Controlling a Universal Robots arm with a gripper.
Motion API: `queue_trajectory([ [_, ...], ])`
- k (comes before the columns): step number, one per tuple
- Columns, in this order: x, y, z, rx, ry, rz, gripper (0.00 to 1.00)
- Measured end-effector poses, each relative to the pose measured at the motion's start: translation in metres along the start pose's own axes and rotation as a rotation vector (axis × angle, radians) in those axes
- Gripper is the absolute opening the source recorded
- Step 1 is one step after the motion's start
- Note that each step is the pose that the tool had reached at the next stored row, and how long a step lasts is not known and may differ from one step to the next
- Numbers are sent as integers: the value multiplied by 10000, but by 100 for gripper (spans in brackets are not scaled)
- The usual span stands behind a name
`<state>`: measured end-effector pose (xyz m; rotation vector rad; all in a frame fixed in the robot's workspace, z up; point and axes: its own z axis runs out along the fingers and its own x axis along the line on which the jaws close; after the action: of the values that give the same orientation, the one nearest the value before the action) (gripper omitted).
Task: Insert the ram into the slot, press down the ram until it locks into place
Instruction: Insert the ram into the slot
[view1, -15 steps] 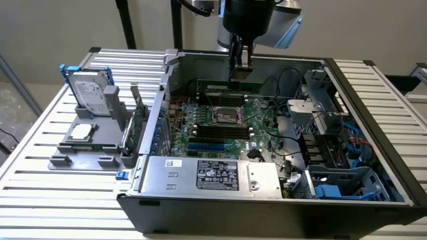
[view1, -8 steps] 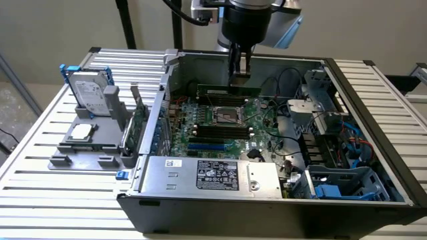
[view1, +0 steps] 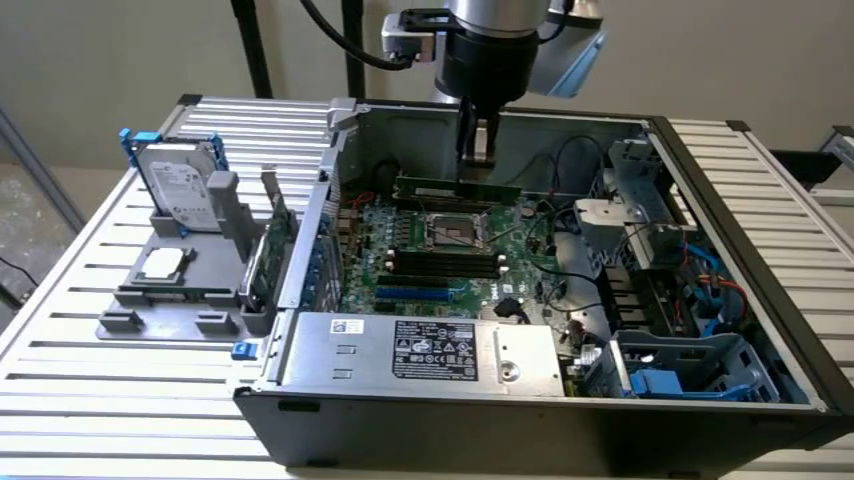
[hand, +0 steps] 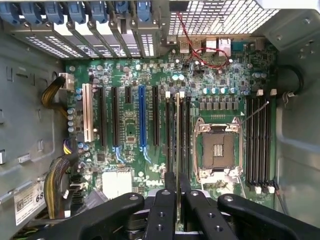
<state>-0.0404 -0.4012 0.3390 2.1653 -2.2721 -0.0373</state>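
The ram (view1: 461, 187) is a long green stick held level in the air over the motherboard (view1: 527, 255), inside the open computer case. My gripper (view1: 477, 176) comes down from above and is shut on its middle. The black memory slots (view1: 441, 264) with pale end latches lie side by side lower down, with nothing in them. In the wrist view the ram (hand: 178, 135) shows edge-on, running out from between my fingers (hand: 165, 205). The parallel slots (hand: 260, 145) lie beneath it, beside the processor socket (hand: 218, 150).
The case walls (view1: 747, 250) ring the board. A power supply (view1: 427, 350) sits at the front and a drive cage (view1: 654, 215) at the exterior view's right. Outside, at the left, stand a hard drive (view1: 180, 190), a grey fixture (view1: 167, 290) and an upright green card (view1: 276, 250).
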Motion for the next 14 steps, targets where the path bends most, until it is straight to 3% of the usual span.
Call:
queue_trajectory([
  [5,-43,-1,91,11,25,-1,13],
  [14,-63,-3,255,90,82,-29,13],
])
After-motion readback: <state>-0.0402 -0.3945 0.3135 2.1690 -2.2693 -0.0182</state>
